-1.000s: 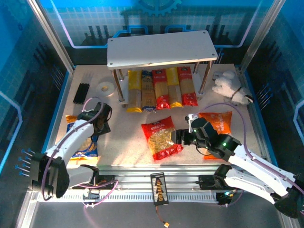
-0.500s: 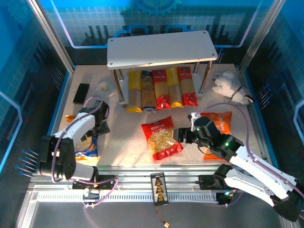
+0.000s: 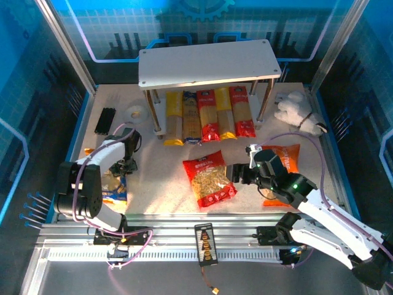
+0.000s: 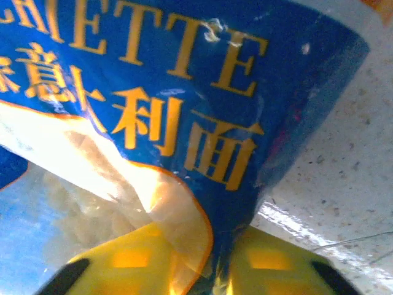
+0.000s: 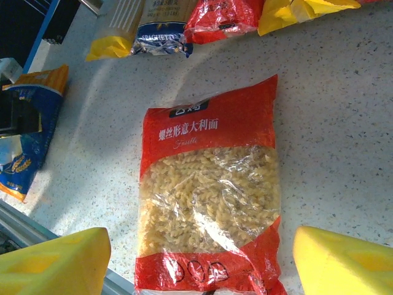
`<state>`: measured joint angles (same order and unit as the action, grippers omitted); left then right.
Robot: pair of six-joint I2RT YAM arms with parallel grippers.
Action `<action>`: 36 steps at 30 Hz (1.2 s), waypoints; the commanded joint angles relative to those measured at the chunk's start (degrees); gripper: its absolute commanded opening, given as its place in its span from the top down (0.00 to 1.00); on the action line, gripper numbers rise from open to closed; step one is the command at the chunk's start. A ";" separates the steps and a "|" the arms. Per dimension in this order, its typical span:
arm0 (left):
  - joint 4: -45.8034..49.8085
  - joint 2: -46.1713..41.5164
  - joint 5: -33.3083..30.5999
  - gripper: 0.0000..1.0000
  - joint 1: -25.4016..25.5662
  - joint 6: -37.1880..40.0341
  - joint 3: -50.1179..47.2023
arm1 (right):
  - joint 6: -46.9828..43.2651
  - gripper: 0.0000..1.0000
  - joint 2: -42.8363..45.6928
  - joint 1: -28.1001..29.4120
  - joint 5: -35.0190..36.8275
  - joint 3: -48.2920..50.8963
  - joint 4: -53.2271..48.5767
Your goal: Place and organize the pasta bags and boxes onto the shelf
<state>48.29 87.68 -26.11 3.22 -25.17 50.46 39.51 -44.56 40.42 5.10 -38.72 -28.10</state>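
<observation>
Left wrist shows left tool [image 4: 224,261] clamped on blue-yellow bag [image 4: 153,92]; right tool [image 5: 199,249] wide apart over red bag [image 5: 209,184].

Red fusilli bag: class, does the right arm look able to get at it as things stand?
Probably yes. The right gripper is open and aimed at the red bag, which lies flat on the table, apart from the pasta boxes, with nothing between.
</observation>
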 commanded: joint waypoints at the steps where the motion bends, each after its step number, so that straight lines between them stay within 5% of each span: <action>1: -2.12 0.71 6.18 1.00 -0.32 0.83 -0.28 | -0.67 0.21 1.05 -0.82 -0.75 -1.14 -1.19; 7: -3.28 -2.81 12.88 1.00 0.48 1.66 -1.60 | -0.48 0.21 0.88 -0.86 -0.87 -1.38 -1.03; 20: -1.94 -13.48 17.04 1.00 14.16 -5.63 -2.43 | -0.91 0.21 -1.50 -0.80 -2.24 -3.56 -0.19; 36: -6.44 -8.96 17.71 1.00 23.06 -9.95 -0.19 | -2.38 0.21 -3.47 -0.81 -1.94 -5.98 -0.29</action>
<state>43.44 77.73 -10.09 25.06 -33.58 47.66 38.24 -48.03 40.34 3.84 -42.85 -28.32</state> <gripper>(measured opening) 0.051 0.787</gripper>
